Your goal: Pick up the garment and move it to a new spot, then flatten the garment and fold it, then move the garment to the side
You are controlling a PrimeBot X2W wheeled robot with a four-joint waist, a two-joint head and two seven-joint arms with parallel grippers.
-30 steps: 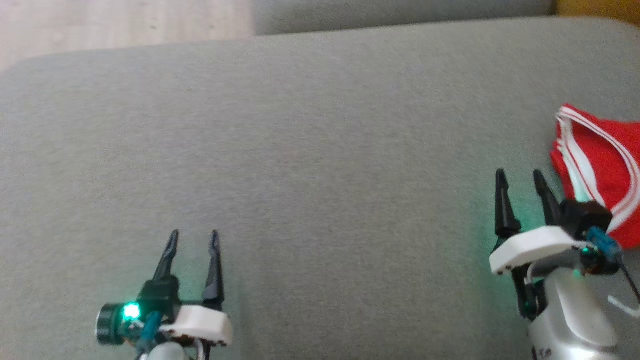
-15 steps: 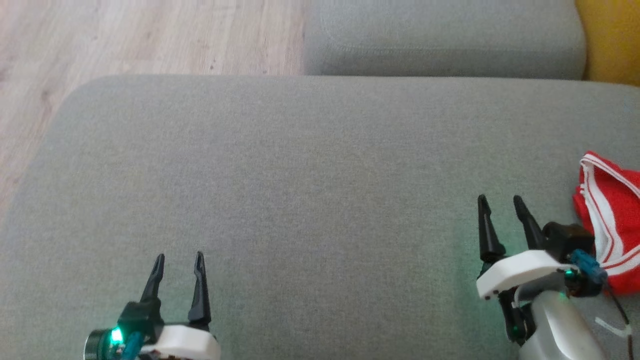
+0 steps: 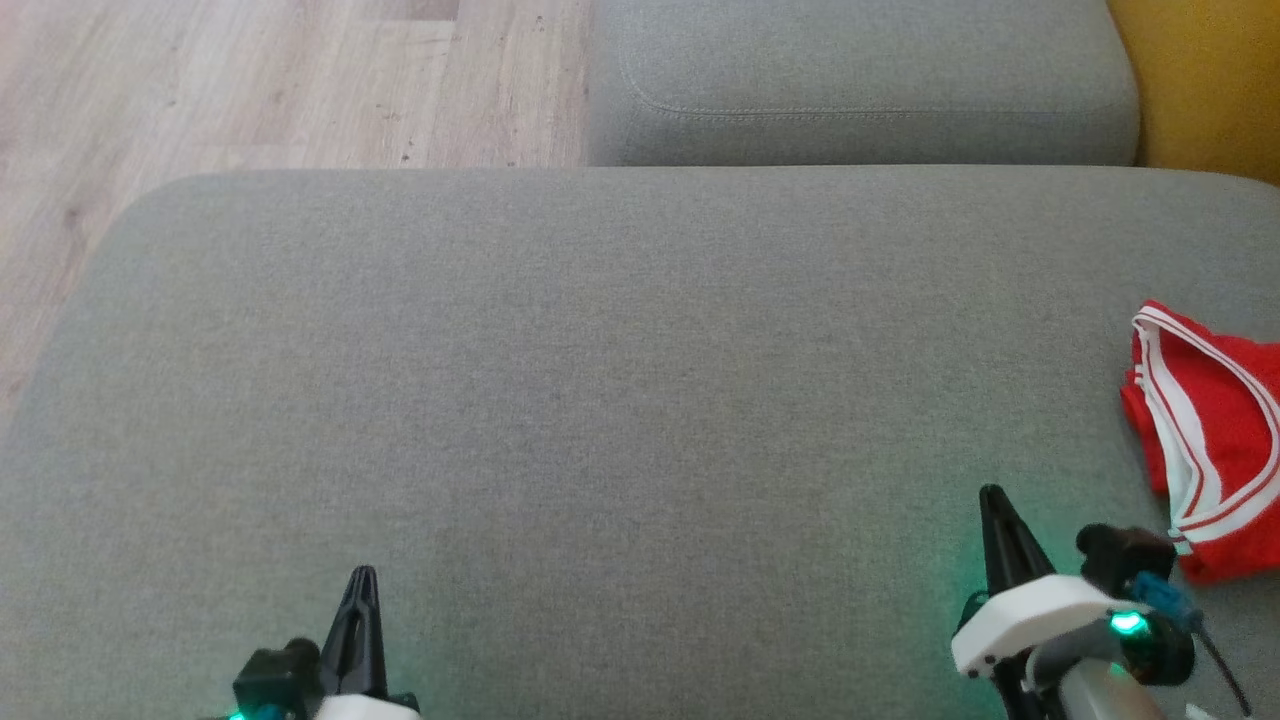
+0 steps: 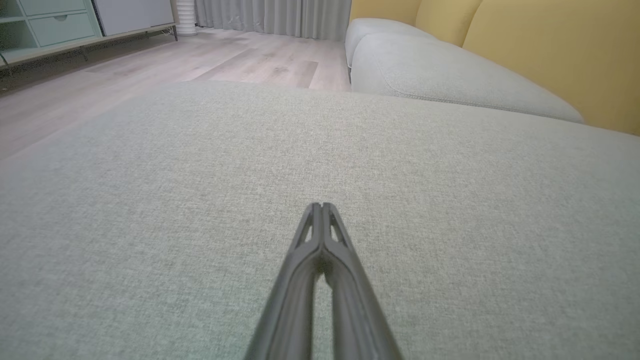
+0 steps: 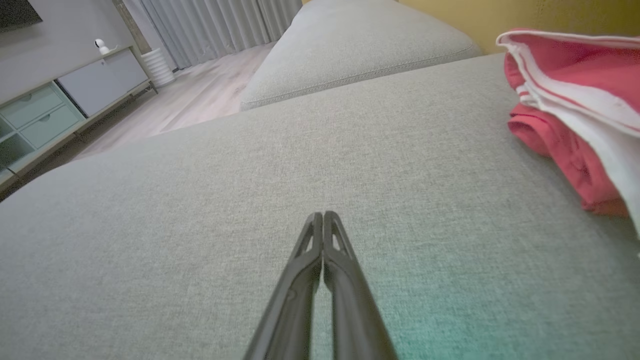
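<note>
Both pairs of jaws are pressed tight together, fingers meeting at the tips with nothing between them. The left gripper [image 3: 361, 590] [image 4: 320, 206] sits at the near left of the grey cushion [image 3: 600, 380], pointing away over bare fabric. The right gripper [image 3: 992, 500] [image 5: 323, 215] sits at the near right, also pointing away and clear of the cloth.

The red garment [image 3: 1225, 450] [image 5: 570, 90] lies on the cushion to the right of the right gripper and slightly farther off, near it but not touching. It is a folded bundle (its right part is cut off by the head view's edge). Its long axis runs near to far, and its white-striped band follows the left side, with a corner pointing to the far left.

Beyond the cushion lie a second cushion [image 3: 860, 80], a yellow backrest [image 3: 1210, 80] at the far right, and wooden floor [image 3: 250, 90] at the far left.
</note>
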